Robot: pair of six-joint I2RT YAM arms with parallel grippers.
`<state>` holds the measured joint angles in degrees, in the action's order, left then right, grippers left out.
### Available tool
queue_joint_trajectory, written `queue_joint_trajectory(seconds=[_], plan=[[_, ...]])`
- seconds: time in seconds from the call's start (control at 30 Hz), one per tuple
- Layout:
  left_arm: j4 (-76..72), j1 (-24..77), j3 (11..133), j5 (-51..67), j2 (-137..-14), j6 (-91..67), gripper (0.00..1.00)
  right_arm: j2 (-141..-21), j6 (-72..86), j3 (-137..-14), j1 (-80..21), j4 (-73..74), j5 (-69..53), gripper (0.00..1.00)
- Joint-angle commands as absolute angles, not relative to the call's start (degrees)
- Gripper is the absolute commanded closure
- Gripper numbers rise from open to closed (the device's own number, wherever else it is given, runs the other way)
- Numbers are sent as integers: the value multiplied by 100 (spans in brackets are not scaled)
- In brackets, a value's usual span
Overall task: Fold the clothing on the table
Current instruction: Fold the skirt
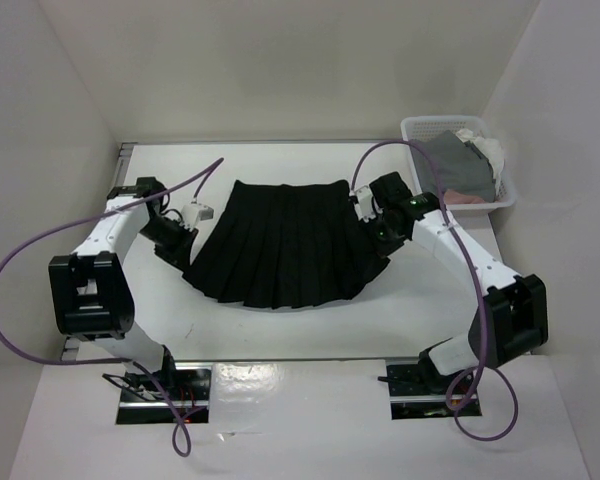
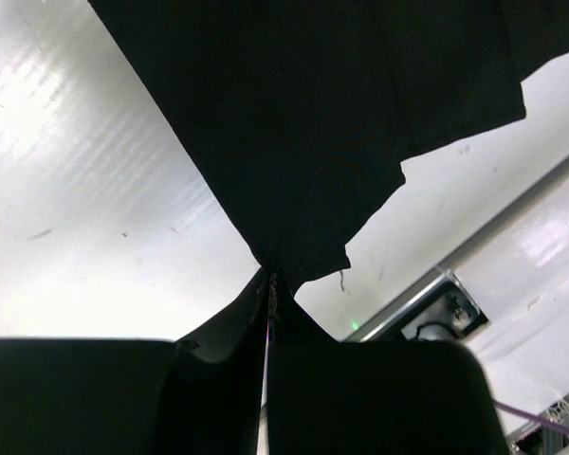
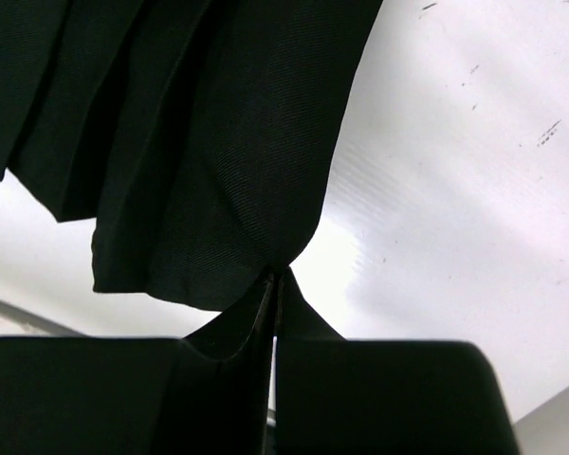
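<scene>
Two hem corners of the black skirt (image 1: 280, 245) are pinched: the left one is clamped in the fully closed left gripper (image 2: 270, 284), the right one in the closed right gripper (image 3: 275, 280). The skirt is spread across the middle of the bench (image 1: 280, 330), waistband farthest from the arm bases.

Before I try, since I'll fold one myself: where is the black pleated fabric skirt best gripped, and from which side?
Likely the hem corners of the black pleated fabric skirt, from its left and right sides: they flare outward. The left gripper and right gripper are shut there.
</scene>
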<state>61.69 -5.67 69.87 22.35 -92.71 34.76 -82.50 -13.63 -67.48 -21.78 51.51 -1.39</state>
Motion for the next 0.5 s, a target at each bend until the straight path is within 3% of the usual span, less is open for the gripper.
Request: queue_joint_trajectory(seconds=[0.0,0.47], plan=[[6801,-571,7022,2355,-9009,3928,100,-7884,-1590,-6899,-2268,5642,-193,100],[7400,-571,8506,3059,-9394,4096,100,-7681,-1907,-7260,-2268,5643,-430,100]])
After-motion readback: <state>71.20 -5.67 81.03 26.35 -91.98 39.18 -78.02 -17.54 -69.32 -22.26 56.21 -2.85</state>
